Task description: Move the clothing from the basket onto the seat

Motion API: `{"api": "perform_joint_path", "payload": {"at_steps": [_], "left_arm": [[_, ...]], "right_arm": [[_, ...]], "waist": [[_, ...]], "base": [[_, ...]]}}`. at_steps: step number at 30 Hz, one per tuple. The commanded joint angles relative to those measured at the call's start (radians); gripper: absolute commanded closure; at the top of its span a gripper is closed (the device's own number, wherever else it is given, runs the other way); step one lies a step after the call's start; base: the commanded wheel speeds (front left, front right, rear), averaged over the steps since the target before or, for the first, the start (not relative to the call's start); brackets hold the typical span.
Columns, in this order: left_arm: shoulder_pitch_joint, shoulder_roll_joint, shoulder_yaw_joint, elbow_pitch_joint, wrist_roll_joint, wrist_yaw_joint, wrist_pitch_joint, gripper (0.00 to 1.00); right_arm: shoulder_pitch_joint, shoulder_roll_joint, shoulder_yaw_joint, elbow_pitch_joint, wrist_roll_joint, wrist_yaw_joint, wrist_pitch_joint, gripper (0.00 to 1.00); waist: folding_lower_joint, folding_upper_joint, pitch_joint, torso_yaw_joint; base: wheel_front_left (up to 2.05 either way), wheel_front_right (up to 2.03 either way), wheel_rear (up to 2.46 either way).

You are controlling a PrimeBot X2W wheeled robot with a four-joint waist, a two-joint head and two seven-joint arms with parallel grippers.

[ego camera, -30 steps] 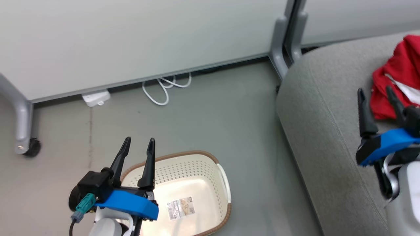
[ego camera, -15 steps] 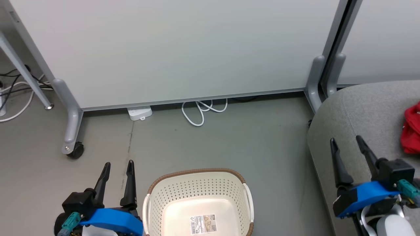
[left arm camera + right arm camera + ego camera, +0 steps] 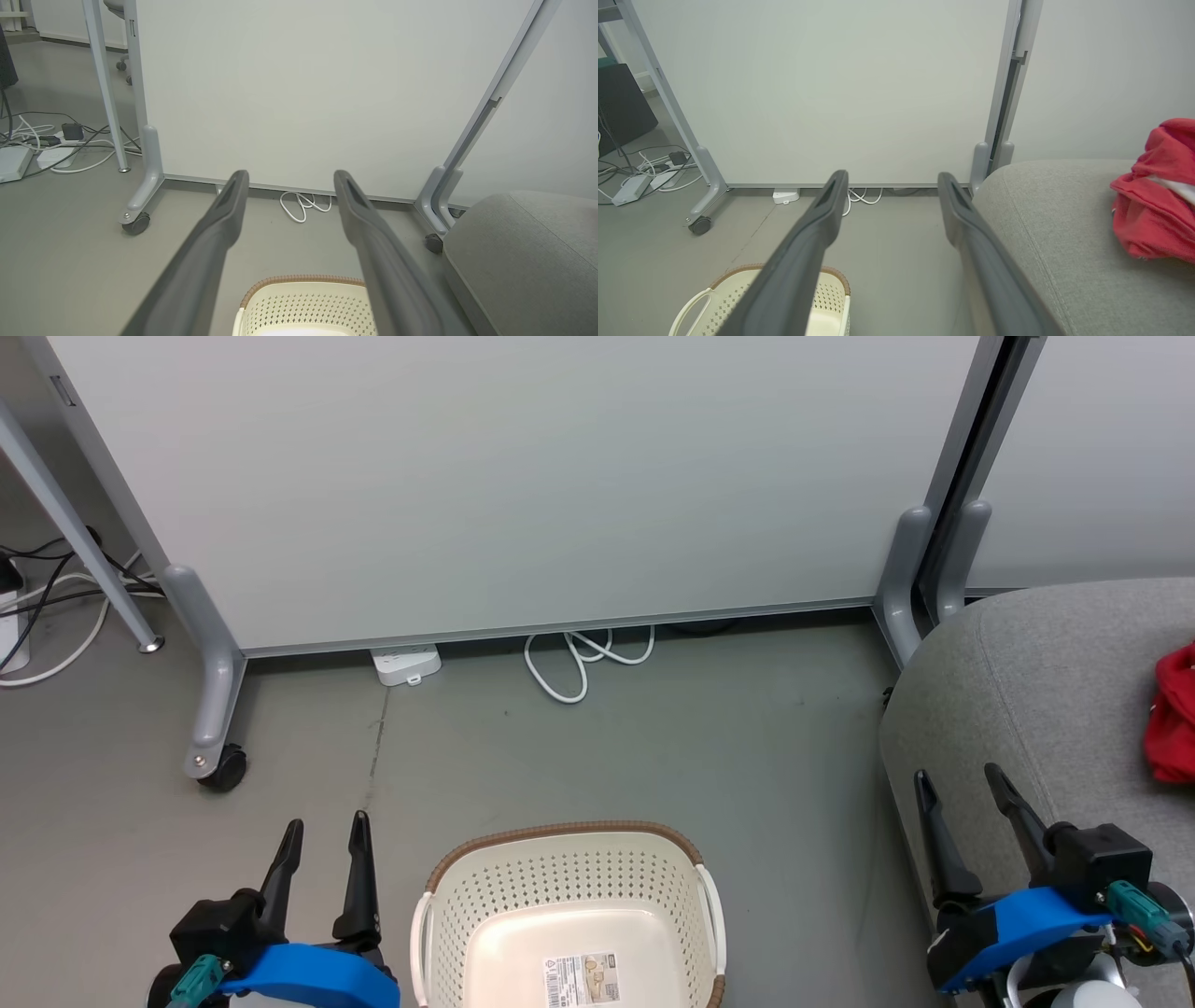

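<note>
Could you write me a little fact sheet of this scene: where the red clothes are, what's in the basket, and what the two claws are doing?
clothing: red heap lying on the seat
seat: grey cushion, at the right
basket: on the floor, no clothes in the part that shows
left gripper: open, holding nothing, beside the basket
right gripper: open, holding nothing, by the seat's edge

White cable [image 3: 571, 663] looped on floor beside power strip [image 3: 406, 665].
</note>
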Motion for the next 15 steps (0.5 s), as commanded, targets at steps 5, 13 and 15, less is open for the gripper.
{"api": "perform_joint_path", "payload": {"at_steps": [5,13,15], "left_arm": [[0.008,-0.006,0.002,0.003,0.009,-0.002,-0.003,0.00],[0.021,-0.015,0.000,0.034,-0.006,0.000,0.005,1.00],[0.038,-0.020,-0.001,0.052,-0.002,0.000,0.006,1.00]], "right_arm": [[0.011,0.002,0.006,0.002,0.017,0.000,-0.006,0.00],[0.015,0.004,0.009,0.040,0.027,0.000,0.006,1.00],[0.029,0.006,0.011,0.058,0.022,0.000,0.006,1.00]], "waist": [[0.0001,-0.0001,0.000,-0.001],[0.0001,-0.0001,-0.001,-0.001],[0.0001,-0.0001,-0.001,-0.001]], "base": [[0.00,0.00,0.00],[0.00,0.00,0.00],[0.00,0.00,0.00]]}}
